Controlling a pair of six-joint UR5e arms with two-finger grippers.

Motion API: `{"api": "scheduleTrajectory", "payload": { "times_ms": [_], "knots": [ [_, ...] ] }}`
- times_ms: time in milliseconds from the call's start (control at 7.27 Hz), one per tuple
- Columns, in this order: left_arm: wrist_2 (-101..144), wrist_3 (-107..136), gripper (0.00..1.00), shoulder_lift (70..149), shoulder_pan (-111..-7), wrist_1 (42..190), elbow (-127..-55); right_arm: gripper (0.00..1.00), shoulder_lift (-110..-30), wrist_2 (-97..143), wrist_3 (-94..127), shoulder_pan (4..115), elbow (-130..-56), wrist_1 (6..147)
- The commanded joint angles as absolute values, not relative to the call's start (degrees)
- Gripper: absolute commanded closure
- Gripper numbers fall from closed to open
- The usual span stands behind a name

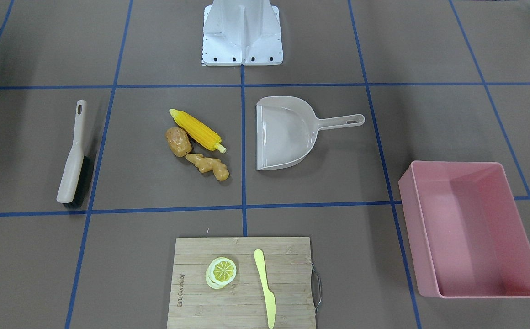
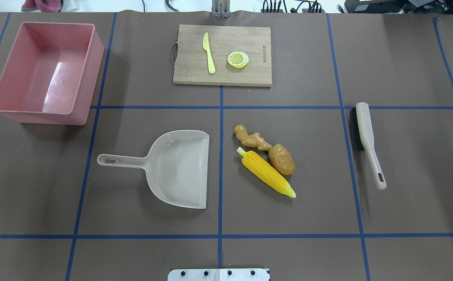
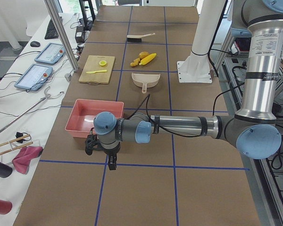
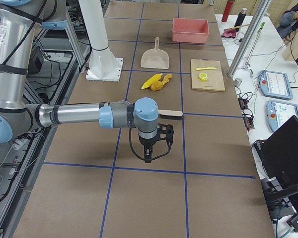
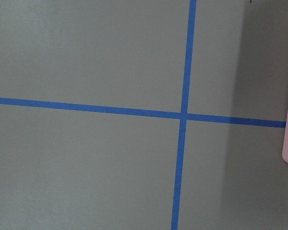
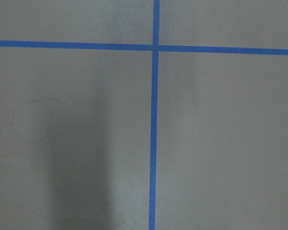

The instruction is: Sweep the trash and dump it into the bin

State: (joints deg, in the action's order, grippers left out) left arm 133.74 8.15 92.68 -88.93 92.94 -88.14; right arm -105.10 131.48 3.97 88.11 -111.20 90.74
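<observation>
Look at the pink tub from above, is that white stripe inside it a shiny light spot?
Yes: in the overhead view, glare streaks the floor of the pink tub; in the front-facing view the same floor shows no streak; in the right wrist view, a soft shadow darkens the table left of centre.

A burnt-in brand mark [image 2: 264,55] is being shown on the wooden cutting board [image 2: 195,74], by the lemon slice [image 2: 238,59]; ltrs too blurred to be read. Sm. print on the left arm [image 3: 263,52]: illegible too.
</observation>
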Motion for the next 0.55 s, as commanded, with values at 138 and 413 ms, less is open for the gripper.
{"api": "scheduleTrajectory", "payload": {
  "times_ms": [138, 413],
  "knots": [
    [133.42, 8.09, 0.02, 92.64, -88.86, 92.9, -87.98, 0.0, -106.69, 129.83, 4.04, 88.15, -112.59, 90.7],
    [133.42, 8.0, 0.02, 92.64, -88.95, 92.9, -87.89, 0.0, -106.61, 129.37, 4.04, 88.15, -112.85, 90.53]
  ]
}}
